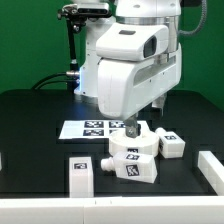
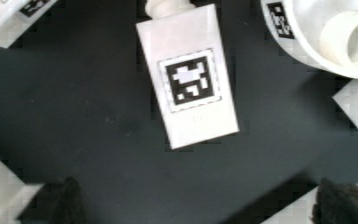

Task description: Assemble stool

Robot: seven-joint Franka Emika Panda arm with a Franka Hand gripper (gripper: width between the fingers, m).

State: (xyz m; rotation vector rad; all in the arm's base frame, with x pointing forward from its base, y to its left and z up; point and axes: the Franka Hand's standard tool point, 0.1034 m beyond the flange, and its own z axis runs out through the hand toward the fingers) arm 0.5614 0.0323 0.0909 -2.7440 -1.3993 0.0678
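Observation:
The white round stool seat [image 1: 133, 160] lies on the black table near the front, with marker tags on its side. One blocky white leg [image 1: 80, 173] lies to the exterior view's left of it. Another leg [image 1: 171, 146] lies to its right. A third leg [image 1: 144, 131] lies just in front of it, under the arm. My gripper [image 1: 130, 124] hangs over that third leg. In the wrist view this leg [image 2: 194, 82] is a long white block with one tag, and the seat's rim [image 2: 329, 40] shows beside it. My gripper [image 2: 197, 205] is open wide and empty, above the leg and apart from it.
The marker board [image 1: 88, 127] lies flat behind the parts. A white rail [image 1: 211, 170] runs along the table at the exterior view's right. A black stand with cables [image 1: 70, 45] rises at the back. Another white part [image 2: 5, 26] shows at the wrist view's edge.

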